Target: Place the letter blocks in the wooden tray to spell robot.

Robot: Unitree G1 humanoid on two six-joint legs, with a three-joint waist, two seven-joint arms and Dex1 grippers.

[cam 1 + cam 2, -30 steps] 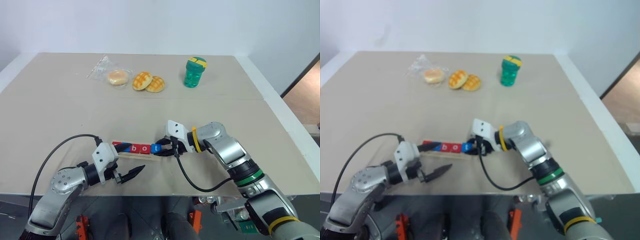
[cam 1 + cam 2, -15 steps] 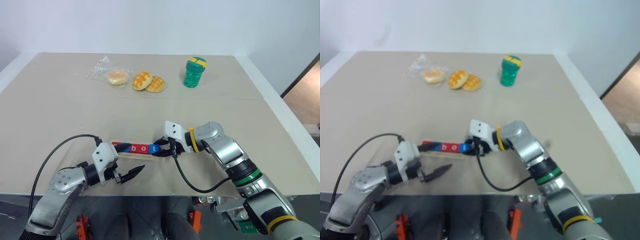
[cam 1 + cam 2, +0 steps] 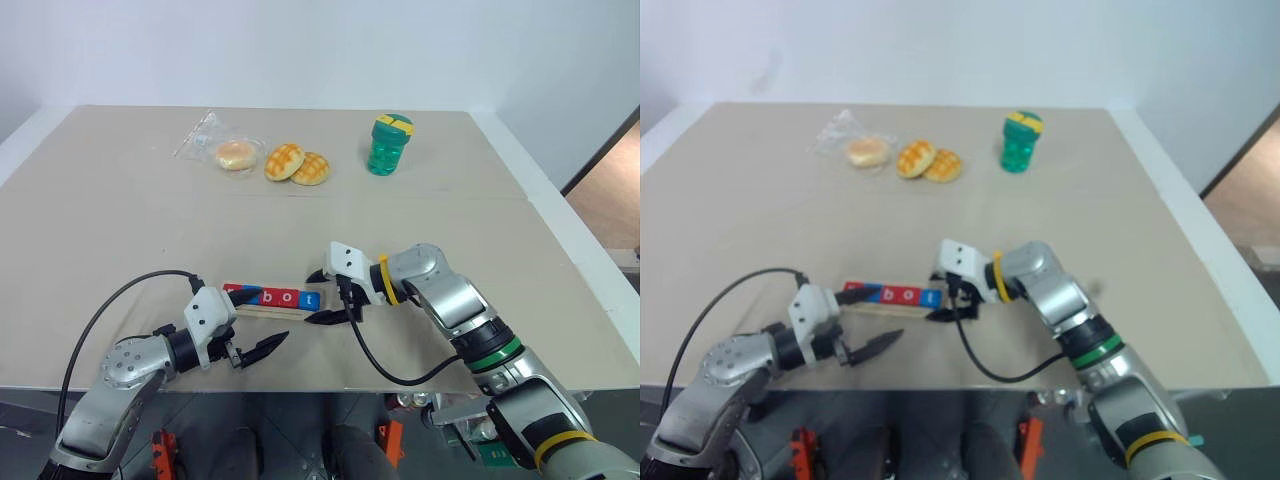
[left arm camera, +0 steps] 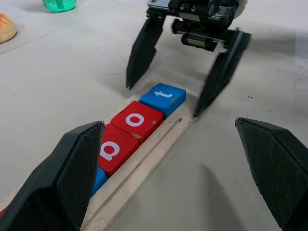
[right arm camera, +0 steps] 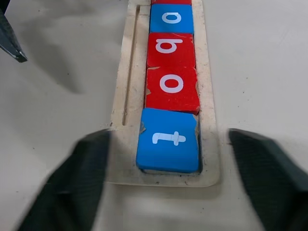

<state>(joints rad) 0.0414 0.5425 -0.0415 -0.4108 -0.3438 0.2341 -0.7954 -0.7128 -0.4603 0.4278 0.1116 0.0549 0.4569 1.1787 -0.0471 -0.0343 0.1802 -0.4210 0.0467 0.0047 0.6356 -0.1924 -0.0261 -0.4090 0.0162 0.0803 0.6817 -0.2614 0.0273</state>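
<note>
Change: right gripper (image 3: 323, 296) was pinched on the blue t block (image 5: 168, 139) a second ago; now I see its fingers spread, one tip on either side of the tray's right end, block let go
Right claw: apart, holding nothing, tips straddling the wooden tray (image 5: 126, 86) and close to its two long rims
Left claw: left gripper (image 3: 252, 328) also apart and empty, hovering near the tray's left end on the near side, unmoved
Letter blocks: lying in the tray in one row; from the right end I read t in blue, o in red (image 5: 172, 88), b in red (image 5: 171, 49), o in blue (image 5: 171, 18); the leftmost tile is red at the tray's left end (image 3: 233, 290), letter not readable from my views
Tray: lies left to right on the near part of the table (image 3: 120, 230), close to its near edge, t block tight against the right end rim
Open room: wide bare tabletop between tray and far side; right of the tray is taken by my right arm
Far side: bagged bun (image 3: 235, 154), two waffle-patterned buns (image 3: 297, 165), green bottle (image 3: 388, 144), all well apart from the tray
Edges: table's near edge runs just below both grippers
</note>
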